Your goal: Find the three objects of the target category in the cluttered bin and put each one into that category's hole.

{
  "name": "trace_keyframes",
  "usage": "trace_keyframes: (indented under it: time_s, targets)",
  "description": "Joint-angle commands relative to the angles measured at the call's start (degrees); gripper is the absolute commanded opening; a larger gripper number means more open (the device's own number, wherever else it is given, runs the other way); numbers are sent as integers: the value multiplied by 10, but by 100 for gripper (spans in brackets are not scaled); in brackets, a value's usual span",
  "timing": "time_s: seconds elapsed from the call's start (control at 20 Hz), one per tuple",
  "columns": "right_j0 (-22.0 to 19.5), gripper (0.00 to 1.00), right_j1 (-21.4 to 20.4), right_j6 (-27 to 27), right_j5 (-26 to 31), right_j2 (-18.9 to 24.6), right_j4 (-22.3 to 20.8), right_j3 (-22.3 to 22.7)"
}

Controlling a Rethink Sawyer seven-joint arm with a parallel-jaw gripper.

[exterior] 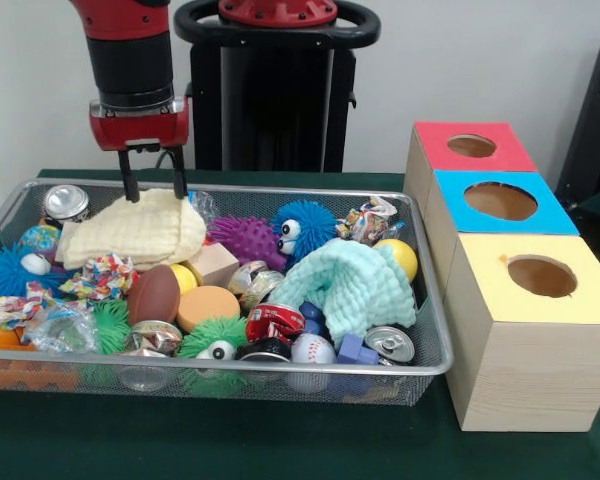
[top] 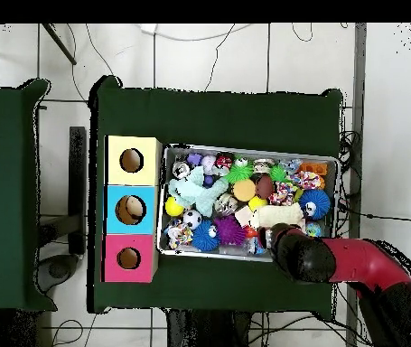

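hand (exterior: 153, 185) fingers apart, tips at cream cloth (exterior: 135, 230) in wire bin (exterior: 420, 300), three-hole box (exterior: 520, 270) beside bin on worktop (exterior: 230, 440)

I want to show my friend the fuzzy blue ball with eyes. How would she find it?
Look in the wire mesh bin, at its back side, near the middle. The spiky blue ball with googly eyes sits beside a spiky purple ball; only the blue one there has eyes.

A green-covered table (top: 218, 117) stands on a white tiled floor (top: 389, 117) strewn with cables.
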Motion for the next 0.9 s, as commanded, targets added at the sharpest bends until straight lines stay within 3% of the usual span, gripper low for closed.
trace_keyframes:
  time_s: [0.05, 0.9]
  targets:
    - [11, 100, 25, -14, -16, 8, -35, 36]
    - [47, 100, 102, 9, -60, -5, -59, -21]
